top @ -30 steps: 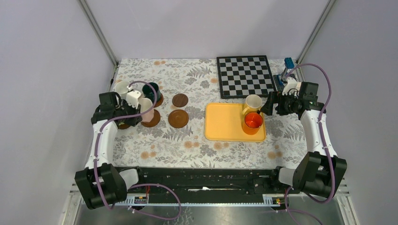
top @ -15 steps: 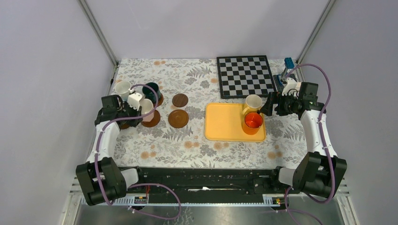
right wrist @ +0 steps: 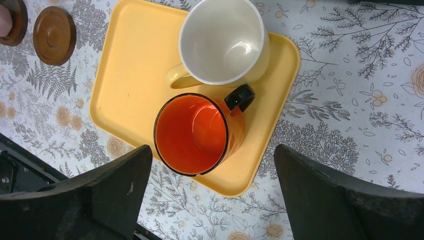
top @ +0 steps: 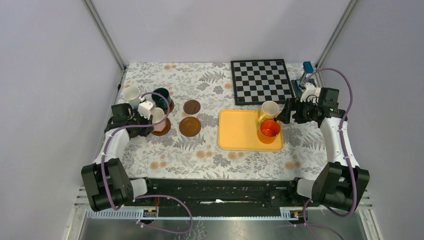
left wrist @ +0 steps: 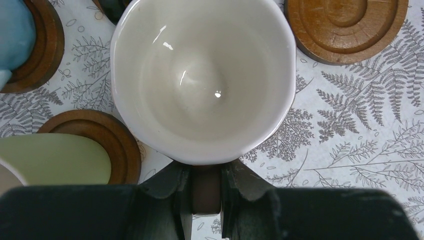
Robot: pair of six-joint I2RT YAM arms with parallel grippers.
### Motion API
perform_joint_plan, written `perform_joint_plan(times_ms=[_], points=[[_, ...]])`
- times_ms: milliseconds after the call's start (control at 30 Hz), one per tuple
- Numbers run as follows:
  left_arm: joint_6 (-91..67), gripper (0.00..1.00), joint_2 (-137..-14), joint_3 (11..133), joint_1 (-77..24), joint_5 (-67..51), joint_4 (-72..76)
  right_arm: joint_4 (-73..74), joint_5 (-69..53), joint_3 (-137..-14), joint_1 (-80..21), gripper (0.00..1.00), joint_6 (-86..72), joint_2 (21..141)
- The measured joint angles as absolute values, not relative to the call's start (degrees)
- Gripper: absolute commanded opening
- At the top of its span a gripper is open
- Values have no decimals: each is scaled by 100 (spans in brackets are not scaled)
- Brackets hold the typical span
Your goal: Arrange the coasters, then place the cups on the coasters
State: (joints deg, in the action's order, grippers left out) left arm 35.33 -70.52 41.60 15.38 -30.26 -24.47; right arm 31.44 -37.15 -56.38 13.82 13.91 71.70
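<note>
My left gripper [top: 148,115] [left wrist: 206,186] is shut on the handle of the pink cup [top: 158,119] [left wrist: 202,80], which is upright over a coaster [top: 163,130]. Whether they touch I cannot tell. A dark green cup [top: 161,96] stands on a coaster behind it. A pale blue cup [left wrist: 12,30] and a light green cup [left wrist: 55,159] each rest on a coaster. Two bare coasters [top: 191,106] [top: 190,126] lie mid-table. The orange cup [top: 270,129] [right wrist: 192,135] and cream-yellow cup [top: 270,108] [right wrist: 222,42] stand on the yellow tray [top: 240,132]. My right gripper [top: 288,112] [right wrist: 212,160] hangs open above the orange cup.
A chessboard [top: 261,81] lies at the back right. A blue object [top: 308,66] sits at the far right corner. The enclosure walls stand close on both sides. The cloth between the bare coasters and the tray carries nothing.
My left arm has come down slightly with the pink cup. The right arm has not moved.
</note>
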Motion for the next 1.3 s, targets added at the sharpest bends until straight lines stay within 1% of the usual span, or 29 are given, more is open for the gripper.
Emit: perform_joint_plan(times_ms=[100,200,300,400,567,733,767,933,1067,1233,1300], points=[[3535,0,-7124,4158,1540,-3035,-2296,3144,-3715,-5638,1382,98,1391,7170],[3557,7,-7148,4160,1540,-3039,-2248,3144,-3712,-5638,1382,98,1391,7170],[3603,9,-7153,4160,1540,-3057,-2255,3144,-3712,-5638,1382,98,1391,7172],[3627,9,-7166,4160,1557,-3092,-2257,3144,-3710,-5638,1382,98,1391,7172],[3640,4,-7177,4160,1623,-3197,-2303,3142,-3710,-5638,1380,98,1393,7172],[3640,5,-7216,4167,1702,-3319,-2346,3142,-3708,-5638,1382,98,1398,7172],[3640,7,-7220,4167,1715,-3334,-2351,3142,-3706,-5638,1382,98,1404,7172],[3640,22,-7255,4178,1743,-3385,-2364,3142,-3706,-5638,1380,98,1417,7172],[3645,32,-7277,4189,1747,-3380,-2379,3142,-3704,-5638,1382,98,1426,7172],[3662,49,-7284,4193,1747,-3371,-2460,3142,-3706,-5638,1382,98,1435,7172],[3673,54,-7284,4217,1747,-3365,-2521,3142,-3706,-5638,1382,98,1435,7172]])
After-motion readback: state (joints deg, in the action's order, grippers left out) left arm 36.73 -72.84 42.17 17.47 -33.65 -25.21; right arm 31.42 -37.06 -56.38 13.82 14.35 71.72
